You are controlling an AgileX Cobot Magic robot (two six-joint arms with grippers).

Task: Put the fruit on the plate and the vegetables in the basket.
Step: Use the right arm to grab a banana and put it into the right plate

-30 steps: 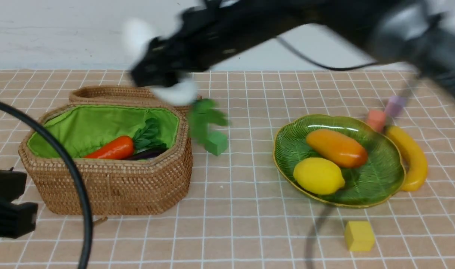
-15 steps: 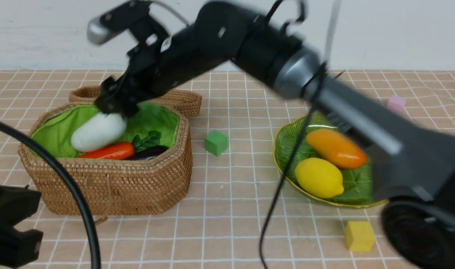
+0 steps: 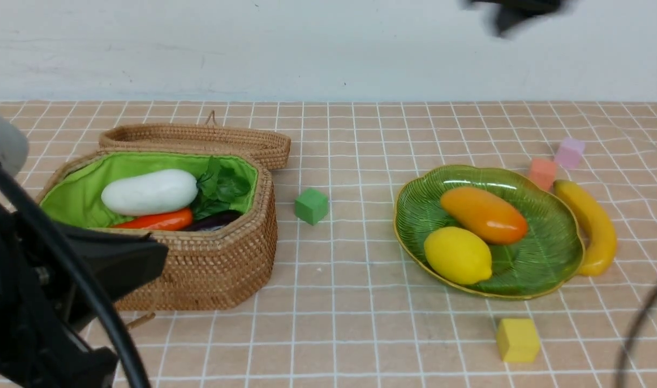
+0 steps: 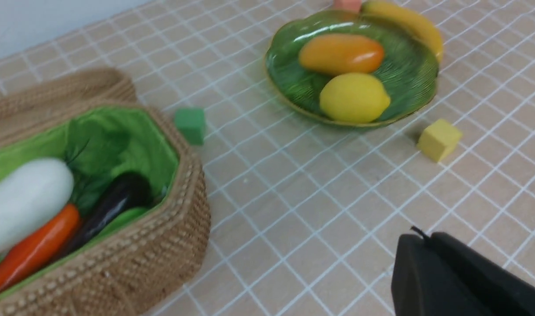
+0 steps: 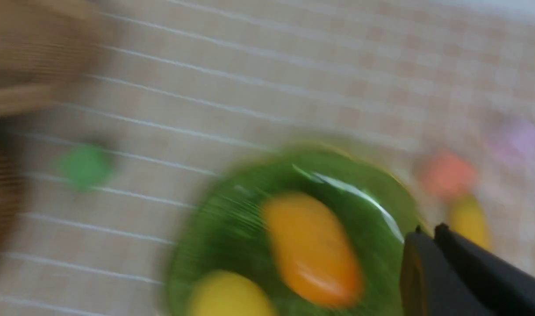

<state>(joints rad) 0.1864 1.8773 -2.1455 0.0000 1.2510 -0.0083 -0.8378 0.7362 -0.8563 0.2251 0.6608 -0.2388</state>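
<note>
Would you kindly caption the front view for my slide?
Radish, carrot, eggplant in basket; mango, lemon on plate; banana beside it.

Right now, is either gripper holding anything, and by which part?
Nothing is held: the left gripper and the right gripper are both shut with nothing between their fingertips.

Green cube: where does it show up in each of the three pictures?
Front view: green cube sits between basket and plate.
Left wrist view: green cube close beside the basket, apart from the plate.
Right wrist view: blurred green cube, likewise between basket and plate.
Shared landmark: the plate.
</note>
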